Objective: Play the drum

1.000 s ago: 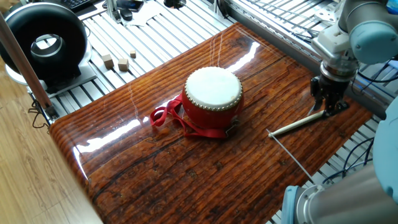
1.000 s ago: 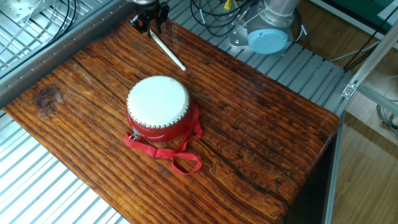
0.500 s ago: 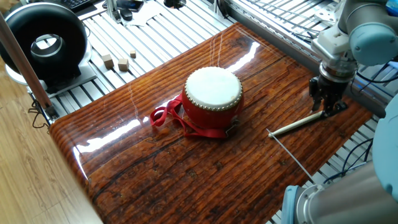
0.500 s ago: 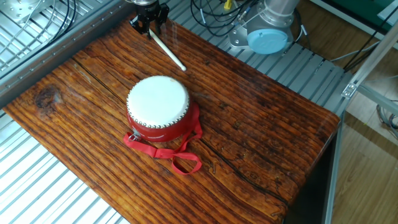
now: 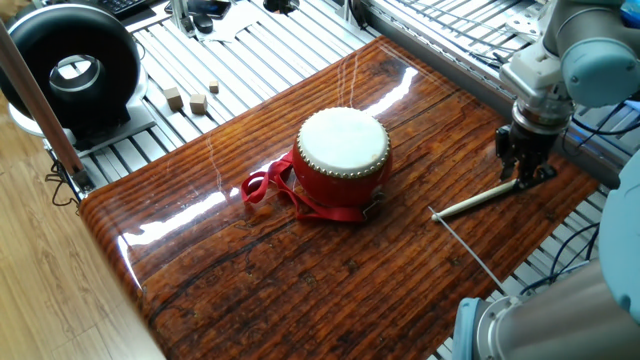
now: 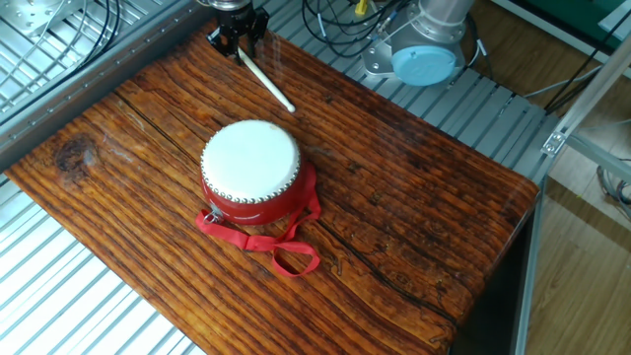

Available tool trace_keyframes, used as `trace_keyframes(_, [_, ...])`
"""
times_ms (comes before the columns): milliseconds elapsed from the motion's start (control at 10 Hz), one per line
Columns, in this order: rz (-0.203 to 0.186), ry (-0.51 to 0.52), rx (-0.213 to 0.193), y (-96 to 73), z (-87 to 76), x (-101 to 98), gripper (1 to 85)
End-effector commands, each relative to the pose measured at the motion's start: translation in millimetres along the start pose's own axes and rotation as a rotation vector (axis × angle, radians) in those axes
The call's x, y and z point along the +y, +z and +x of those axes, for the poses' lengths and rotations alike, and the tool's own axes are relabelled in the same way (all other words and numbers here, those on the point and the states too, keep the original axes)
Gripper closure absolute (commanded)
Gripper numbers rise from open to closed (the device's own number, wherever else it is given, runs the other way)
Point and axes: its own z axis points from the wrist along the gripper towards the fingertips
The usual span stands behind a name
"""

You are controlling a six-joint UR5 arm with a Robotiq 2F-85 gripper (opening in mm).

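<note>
The drum (image 5: 343,152) is a squat red barrel with an off-white skin head, and it stands mid-table with its red ribbon strap (image 5: 268,186) trailing to the left. It also shows in the other fixed view (image 6: 250,170). A pale wooden drumstick (image 5: 475,201) lies flat on the table to the right of the drum, seen as well in the other fixed view (image 6: 267,83). My gripper (image 5: 523,178) is low over the stick's far end, its fingers spread either side of it. It sits at the table's top edge in the other fixed view (image 6: 238,37).
A black ring-shaped device (image 5: 70,70) stands off the table at the back left, with small wooden blocks (image 5: 198,101) beside it. A thin pale reflection shows near the stick. The table (image 5: 300,270) ends close to my gripper, with metal rails beyond.
My gripper has shifted slightly left over the stick's end. The drumstick and the drum have not moved.
</note>
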Motion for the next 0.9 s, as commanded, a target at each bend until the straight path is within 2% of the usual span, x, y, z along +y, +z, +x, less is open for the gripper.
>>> trace_keyframes(0, [0.018, 0.004, -0.013, 0.2, -2.2, -4.9, 53.0])
trace_keyframes(400, [0.007, 0.005, -0.022, 1.2, -4.0, -2.0, 56.3])
trace_keyframes(600, [0.014, 0.009, -0.021, 1.5, -3.5, -3.5, 67.3])
trace_keyframes(700, [0.016, 0.014, -0.022, 1.6, -3.6, -3.9, 69.7])
trace_keyframes(800, [0.022, 0.027, -0.016, 0.8, -1.7, -5.2, 78.3])
